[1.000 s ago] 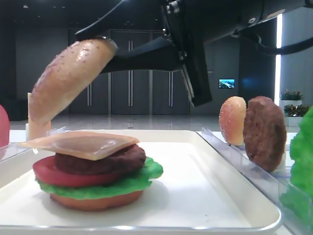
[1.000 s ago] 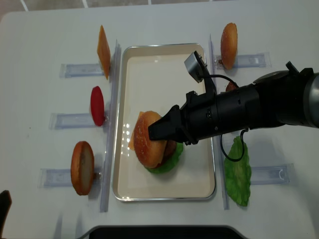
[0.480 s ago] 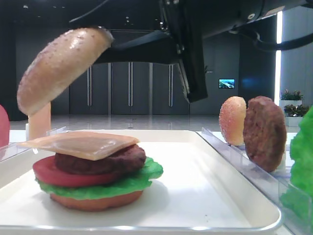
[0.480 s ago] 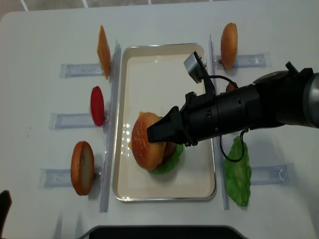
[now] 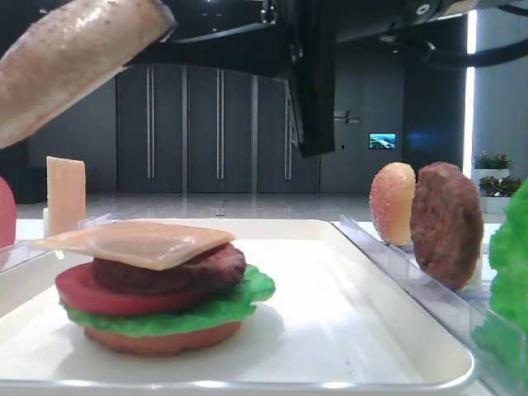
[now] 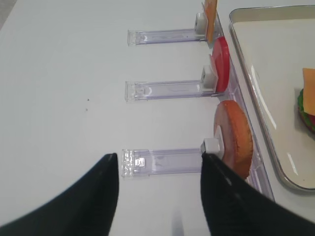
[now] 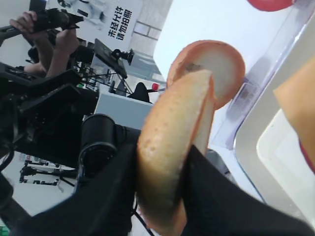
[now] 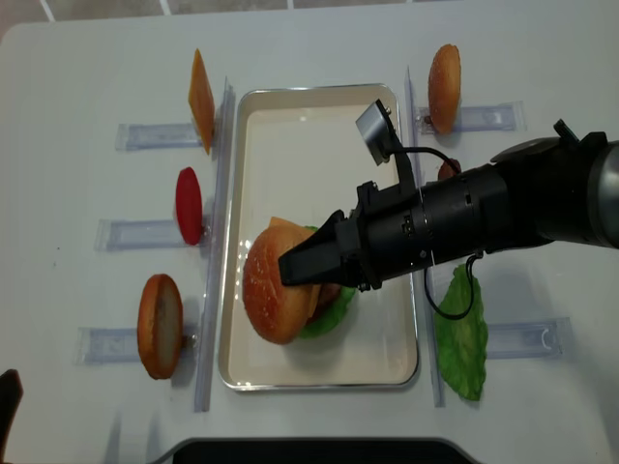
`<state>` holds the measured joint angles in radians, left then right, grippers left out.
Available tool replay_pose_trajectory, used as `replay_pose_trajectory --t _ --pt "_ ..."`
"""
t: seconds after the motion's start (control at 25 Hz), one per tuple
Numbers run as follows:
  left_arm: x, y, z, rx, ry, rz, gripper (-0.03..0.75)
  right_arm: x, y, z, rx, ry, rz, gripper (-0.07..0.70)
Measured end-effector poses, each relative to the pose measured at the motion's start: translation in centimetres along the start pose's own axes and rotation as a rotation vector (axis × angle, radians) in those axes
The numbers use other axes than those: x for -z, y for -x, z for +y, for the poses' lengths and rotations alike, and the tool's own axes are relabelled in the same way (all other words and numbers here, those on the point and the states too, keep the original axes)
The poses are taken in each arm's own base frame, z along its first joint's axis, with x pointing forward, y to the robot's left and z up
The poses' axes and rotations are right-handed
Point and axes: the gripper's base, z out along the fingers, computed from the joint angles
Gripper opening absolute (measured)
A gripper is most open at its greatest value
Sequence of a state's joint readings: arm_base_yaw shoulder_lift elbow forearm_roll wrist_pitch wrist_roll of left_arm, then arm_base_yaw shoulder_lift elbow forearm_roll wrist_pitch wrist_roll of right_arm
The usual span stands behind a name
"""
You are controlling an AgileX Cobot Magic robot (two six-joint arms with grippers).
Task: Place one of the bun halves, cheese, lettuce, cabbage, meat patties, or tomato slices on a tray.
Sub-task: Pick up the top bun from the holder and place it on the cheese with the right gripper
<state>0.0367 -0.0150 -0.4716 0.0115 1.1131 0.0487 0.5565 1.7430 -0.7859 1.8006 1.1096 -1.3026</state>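
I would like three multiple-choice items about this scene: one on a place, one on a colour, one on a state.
1. Where is the bun top?
A. lying on the table
B. held above the stack on the tray
C. standing in a holder

2. What colour is the layer on top of the stack?
A. green
B. red
C. pale orange

3. How is the right pincer?
A. shut on the bun top
B. open and empty
C. shut on lettuce

Answers:
1 B, the low view shows it clear above the stack.
2 C, the cheese lies uppermost.
3 A, the wrist view shows its fingers pressing both sides of the bun.
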Motion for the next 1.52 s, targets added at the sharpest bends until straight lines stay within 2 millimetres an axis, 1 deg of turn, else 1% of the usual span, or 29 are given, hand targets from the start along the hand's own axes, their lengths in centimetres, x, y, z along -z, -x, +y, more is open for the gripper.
replay_pose_trajectory --t 0.16,0.36,0.56,0.68,0.92,1.28,1.52 --pt "0.0 0.0 0.0 0.000 0.000 0.000 0.408 -0.3 0.1 -0.5 -0.014 0.034 0.015 0.212" --pt "0.0 0.0 0.0 0.000 0.000 0.000 0.408 -0.5 0.9 -0.6 0.015 0.063 0.013 0.212" --pt "0.0 0.0 0.0 0.000 0.000 0.000 0.408 -1.1 1.0 -1.7 0.016 0.064 0.024 0.212" --pt "0.0 0.0 0.0 0.000 0.000 0.000 0.408 -0.8 1.2 -2.4 0.025 0.036 0.009 0.212" --pt "0.0 0.0 0.0 0.000 0.000 0.000 0.408 0.5 2.2 -3.5 0.038 -0.027 -0.045 0.212" --pt "0.0 0.0 0.0 0.000 0.000 0.000 0.408 0.6 2.2 -4.1 0.050 -0.079 -0.054 0.212" --pt "0.0 0.0 0.0 0.000 0.000 0.000 0.408 0.7 1.7 -4.4 0.042 -0.092 -0.047 0.212"
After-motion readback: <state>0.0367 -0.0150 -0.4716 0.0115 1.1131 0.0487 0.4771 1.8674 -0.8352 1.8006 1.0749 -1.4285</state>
